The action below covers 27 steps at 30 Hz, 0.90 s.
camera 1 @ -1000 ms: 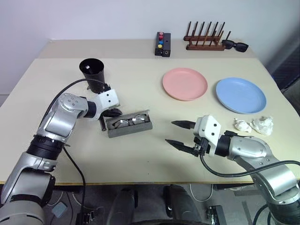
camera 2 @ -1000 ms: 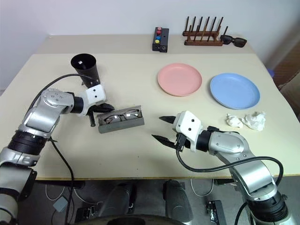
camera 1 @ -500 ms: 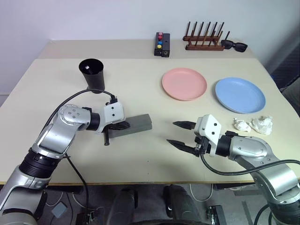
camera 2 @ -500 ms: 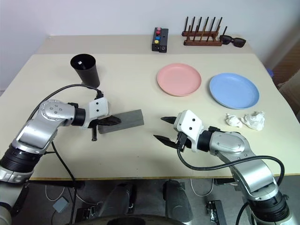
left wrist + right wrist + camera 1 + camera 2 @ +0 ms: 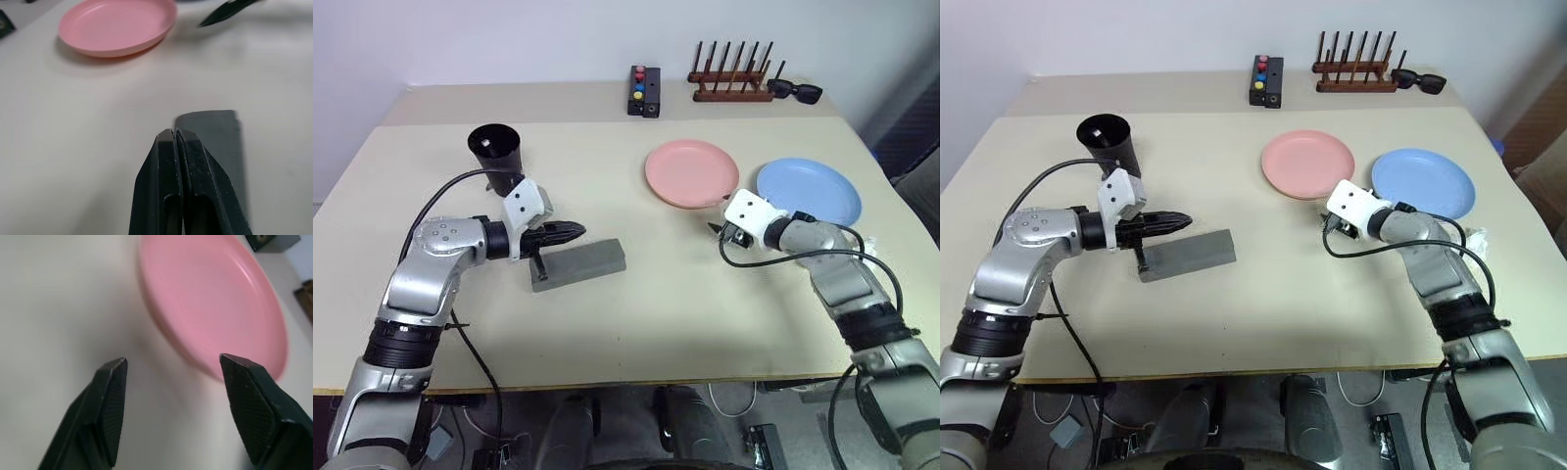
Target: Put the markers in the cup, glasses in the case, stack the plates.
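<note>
A: Status?
B: My right gripper [image 5: 171, 377] is partly open, empty, just beside the pink plate [image 5: 691, 173]; my left gripper [image 5: 570, 232] is pinched shut on nothing, over the closed case [image 5: 579, 265].
A: Risk?
B: Rim's thin — my fingers could shove it. The blue plate [image 5: 809, 191] sits just right of the pink; cup [image 5: 495, 154] well left, nothing blocking.

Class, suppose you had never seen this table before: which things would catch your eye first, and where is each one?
The pink plate and the light blue plate stand out first, side by side on the far right of the table, with the open right gripper pointing at the pink one's near edge. To the left, the shut left gripper hovers by the closed grey case, and the tall black cup stands behind it.
</note>
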Each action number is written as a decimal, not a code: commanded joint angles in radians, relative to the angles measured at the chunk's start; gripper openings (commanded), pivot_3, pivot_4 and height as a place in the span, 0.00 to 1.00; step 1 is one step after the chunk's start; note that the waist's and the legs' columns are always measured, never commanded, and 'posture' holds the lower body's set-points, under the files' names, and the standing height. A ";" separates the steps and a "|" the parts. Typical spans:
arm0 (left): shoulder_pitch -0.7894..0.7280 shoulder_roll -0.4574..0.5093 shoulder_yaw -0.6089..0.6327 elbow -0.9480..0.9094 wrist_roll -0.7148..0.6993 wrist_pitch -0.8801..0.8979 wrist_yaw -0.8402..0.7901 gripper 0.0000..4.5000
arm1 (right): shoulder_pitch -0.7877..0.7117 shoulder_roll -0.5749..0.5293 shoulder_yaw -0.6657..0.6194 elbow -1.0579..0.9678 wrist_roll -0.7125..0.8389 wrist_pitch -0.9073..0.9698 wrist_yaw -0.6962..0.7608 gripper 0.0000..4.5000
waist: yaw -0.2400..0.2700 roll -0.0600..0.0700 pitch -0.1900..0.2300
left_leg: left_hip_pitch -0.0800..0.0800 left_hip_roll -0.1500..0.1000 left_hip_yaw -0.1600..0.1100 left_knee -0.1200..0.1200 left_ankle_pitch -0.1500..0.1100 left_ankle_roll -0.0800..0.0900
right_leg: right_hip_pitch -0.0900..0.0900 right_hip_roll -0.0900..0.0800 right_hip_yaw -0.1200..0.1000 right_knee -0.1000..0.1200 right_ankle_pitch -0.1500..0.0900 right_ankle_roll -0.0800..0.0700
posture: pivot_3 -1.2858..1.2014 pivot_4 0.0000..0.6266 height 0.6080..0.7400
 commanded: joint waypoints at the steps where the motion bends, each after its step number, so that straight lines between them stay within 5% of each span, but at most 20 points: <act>1: 0.030 0.009 0.033 -0.062 -0.059 0.000 -0.018 0.01 | -0.120 0.024 0.036 0.216 -0.091 -0.186 -0.039 0.68 | -0.003 0.000 0.000 | 0.000 0.000 0.000 0.000 0.000 0.000 | 0.000 -0.001 0.000 0.000 0.000 0.000 | 0.52 0.24 0.96; 8: 0.097 -0.008 0.028 -0.135 -0.065 0.017 0.056 0.01 | -0.276 0.094 0.092 0.545 -0.188 -0.434 -0.070 0.68 | -0.007 0.000 0.000 | 0.001 0.000 -0.002 0.000 0.000 0.000 | 0.000 0.000 0.002 0.000 0.000 0.000 | 0.52 0.24 0.96; 11: 0.116 -0.014 0.023 -0.154 -0.065 0.021 0.080 0.00 | -0.299 0.117 0.092 0.598 -0.204 -0.505 -0.085 0.48 | -0.008 0.000 0.000 | 0.001 0.000 -0.002 0.000 0.000 0.000 | 0.000 0.000 0.002 0.001 0.000 0.000 | 0.52 0.24 0.96; 15: 0.124 -0.018 0.029 -0.162 -0.073 0.031 0.106 0.00 | -0.310 0.126 0.101 0.636 -0.240 -0.561 -0.104 0.04 | -0.008 0.000 0.000 | 0.001 0.000 -0.002 0.000 0.000 0.000 | 0.000 0.000 0.002 0.001 0.000 0.000 | 0.52 0.24 0.96; 16: 0.124 -0.017 0.029 -0.163 -0.075 0.031 0.109 0.00 | -0.312 0.126 0.102 0.643 -0.245 -0.569 -0.105 0.02 | -0.008 0.000 0.000 | 0.001 0.000 -0.002 0.000 0.000 0.000 | 0.000 0.000 0.002 0.001 0.000 0.000 | 0.52 0.24 0.96; 23: 0.127 -0.022 0.035 -0.168 -0.090 0.025 0.143 0.00 | -0.268 0.056 0.108 0.552 -0.298 -0.666 -0.135 0.02 | -0.003 0.000 0.000 | 0.001 0.000 -0.003 0.000 0.000 0.000 | 0.000 0.000 0.002 0.001 0.000 0.000 | 0.52 0.24 0.96; 27: 0.126 -0.012 0.037 -0.172 -0.103 0.030 0.133 0.00 | -0.152 -0.030 0.066 0.305 -0.209 -0.662 0.002 0.02 | -0.004 0.000 0.000 | 0.000 -0.001 -0.003 0.000 0.000 0.000 | 0.000 -0.001 0.002 0.001 0.000 0.000 | 0.52 0.24 0.96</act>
